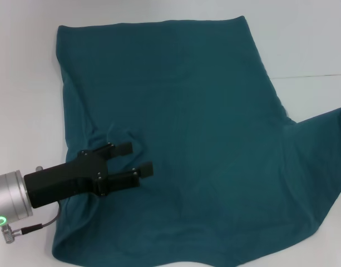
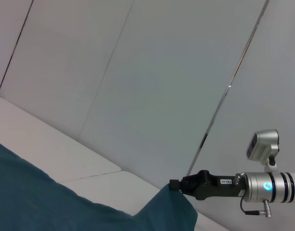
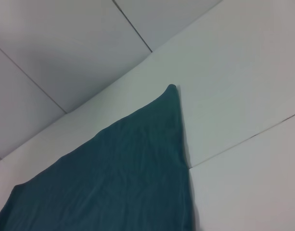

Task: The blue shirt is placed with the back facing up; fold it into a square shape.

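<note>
Overhead, from the head view, the blue shirt [image 1: 187, 139] is lying spread across the white worktop [image 1: 25, 83], plain side up, filling most of the frame. Its straight far edge is running along the top, and one sleeve is stretching off toward the right edge of the view. The left hand [image 1: 140, 158] is reaching in from the lower left and hovering over the shirt's left portion, beside a cluster of creases. Its two black fingers [image 1: 124, 148] are standing parted with a clear gap between them, and no fabric is sitting between them. A silver wrist section with a green ring light is showing behind the black hand body, with a thin cable hanging beneath it.

Next, in the left wrist view, teal fabric [image 2: 51, 202] is covering the lower left corner, with pale wall panels filling the background. The right hand [image 2: 174, 185] is appearing farther off at the lower right, its black tip meeting a raised corner of the shirt. Whether its fingers are closed on the cloth I cannot tell from here.

Lastly, in the right wrist view, the shirt [image 3: 113, 178] is showing as a tapering teal panel lying on the worktop [image 3: 243, 96], narrowing to a pointed corner. None of that arm's fingers are showing in it.
</note>
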